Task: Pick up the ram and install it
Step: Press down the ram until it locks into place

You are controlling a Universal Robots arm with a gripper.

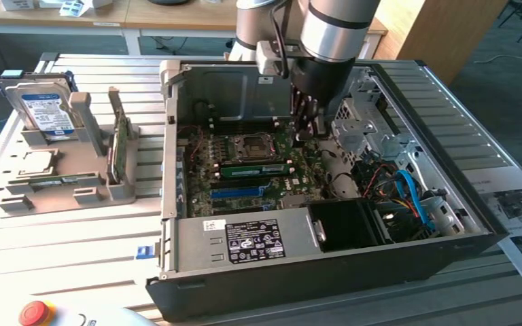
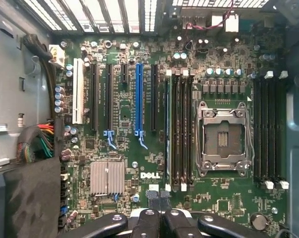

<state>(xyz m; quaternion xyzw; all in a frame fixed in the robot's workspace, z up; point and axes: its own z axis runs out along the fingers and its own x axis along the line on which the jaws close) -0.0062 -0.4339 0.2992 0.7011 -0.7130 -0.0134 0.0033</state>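
While the arm reaches down into the open computer case, the gripper hangs over the motherboard, near the case's centre in the exterior view. Wrist view: fingers pressed together with just a thin seam between them; nothing held.

Ram: green stick standing on edge in a memory slot, running lengthwise across the board. In the exterior view it sits at 6 o'clock of the CPU socket, between that socket and the blue expansion slot. Within the bank of slots beside the socket, it occupies the one farthest from the socket. The gripper lies between 1 and 2 o'clock from the ram, near it but not touching as far as the exterior view shows. Slot latches closed or not: cannot tell.

Power supply: 6 o'clock inside the case.

Grey parts tray: 9 o'clock of the case, on the slatted table.
- Hard drive, blue-white label, upright at the tray's 11 o'clock corner.
- Wide green card on edge along the tray's 3 o'clock side.

Red button: 7 o'clock of the exterior view.
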